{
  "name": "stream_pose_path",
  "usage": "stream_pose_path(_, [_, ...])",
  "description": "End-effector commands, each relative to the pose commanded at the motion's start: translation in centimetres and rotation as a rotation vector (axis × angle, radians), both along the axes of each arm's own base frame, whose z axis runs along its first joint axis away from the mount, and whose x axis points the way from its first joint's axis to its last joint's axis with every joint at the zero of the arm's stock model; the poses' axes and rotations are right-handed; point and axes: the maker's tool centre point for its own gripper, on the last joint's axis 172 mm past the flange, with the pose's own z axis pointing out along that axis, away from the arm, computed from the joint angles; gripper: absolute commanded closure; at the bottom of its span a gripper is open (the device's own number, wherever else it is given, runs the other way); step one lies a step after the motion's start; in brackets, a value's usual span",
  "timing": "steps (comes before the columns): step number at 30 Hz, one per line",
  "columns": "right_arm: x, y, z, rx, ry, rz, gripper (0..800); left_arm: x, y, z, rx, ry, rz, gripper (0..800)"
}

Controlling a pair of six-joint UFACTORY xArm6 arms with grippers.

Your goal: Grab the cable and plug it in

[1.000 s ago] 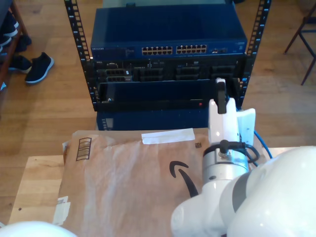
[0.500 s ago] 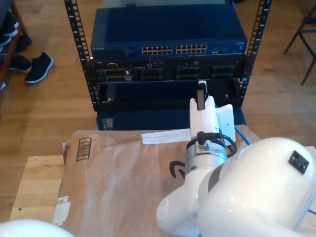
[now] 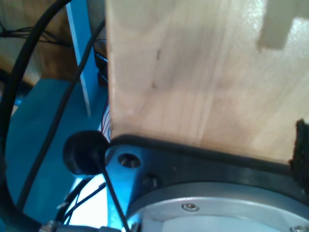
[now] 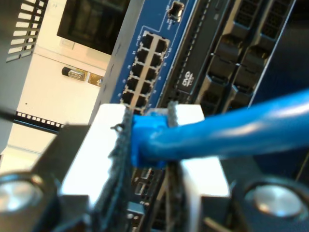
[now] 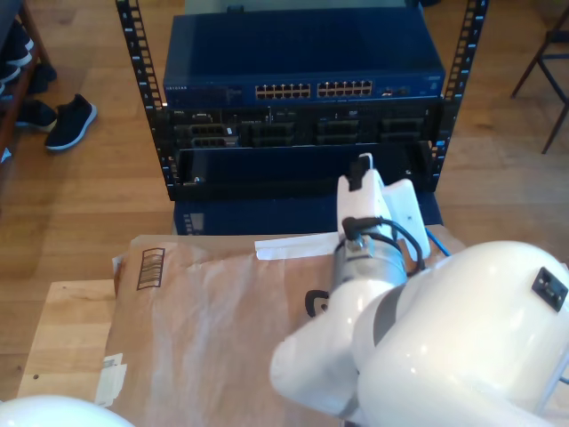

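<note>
The cable [image 4: 231, 129] is bright blue, and its plug end is pinched between the padded fingers of my second gripper [image 4: 149, 140], which is shut on it. Just beyond the plug is the blue network switch [image 4: 145, 72] with its rows of ports. In the exterior view my second gripper [image 5: 361, 166] stands in front of the rack, below the switch's port rows [image 5: 313, 90]. A short stretch of the cable [image 5: 437, 243] trails behind the white arm toward the exterior view's right.
The switch [image 5: 302, 49] sits in a black rack over other black units [image 5: 293, 132]. Brown packing paper [image 5: 204, 311] covers a wooden table [image 5: 62, 338]. Shoes [image 5: 69, 120] lie at the exterior view's left. The first wrist view faces a wooden panel [image 3: 193, 72] and black cables [image 3: 29, 72].
My second arm has swung toward the exterior view's left, carrying the gripper from in front of the rack's right post to nearer its middle.
</note>
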Motion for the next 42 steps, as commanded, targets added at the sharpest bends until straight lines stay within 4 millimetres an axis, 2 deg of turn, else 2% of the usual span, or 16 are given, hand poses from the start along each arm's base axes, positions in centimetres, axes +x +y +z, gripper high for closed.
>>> stream_pose_path(2, [0.1, 0.5, -0.1, -0.03, 0.022, -0.021, 800, 0.0, 0.0, 0.0, 0.0, 0.0, 0.0, 0])
stream_pose_path(4, [0.3, 1.9, -1.8, -0.065, 0.044, -0.008, 800, 0.0, 0.0, 0.0, 0.0, 0.0, 0.0, 0])
stream_pose_path(9, [1.4, 3.9, 0.9, -0.049, 0.006, 0.011, 800, 0.0, 0.0, 0.0, 0.0, 0.0, 0.0, 0])
stream_pose_path(12, [1.7, 5.9, 2.8, -0.013, -0.023, 0.027, 800, 0.0, 0.0, 0.0, 0.0, 0.0, 0.0, 0])
stream_pose_path(14, [1.6, 5.8, 2.0, -0.02, -0.006, 0.017, 800, 0.0, 0.0, 0.0, 0.0, 0.0, 0.0, 0])
stream_pose_path(18, [1.7, 5.8, 2.1, -0.102, 0.008, 0.024, 800, 0.0, 0.0, 0.0, 0.0, 0.0, 0.0, 0])
stream_pose_path(25, [0.3, 3.1, 0.2, -0.103, 0.091, -0.077, 800, 0.0, 0.0, 0.0, 0.0, 0.0, 0.0, 0])
stream_pose_path(32, [0.4, 3.8, 3.3, -0.164, 0.002, -0.143, 800, 0.0, 0.0, 0.0, 0.0, 0.0, 0.0, 0])
stream_pose_path(34, [0.2, 3.8, 3.0, -0.181, 0.01, -0.139, 800, 0.0, 0.0, 0.0, 0.0, 0.0, 0.0, 0])
stream_pose_path(36, [-0.6, 4.8, 3.6, -0.17, 0.006, -0.113, 800, 0.0, 0.0, 0.0, 0.0, 0.0, 0.0, 0])
stream_pose_path(42, [-1.1, 4.2, 3.7, -0.151, 0.009, -0.123, 798, 0.0, 0.0, 0.0, 0.0, 0.0, 0.0, 0])
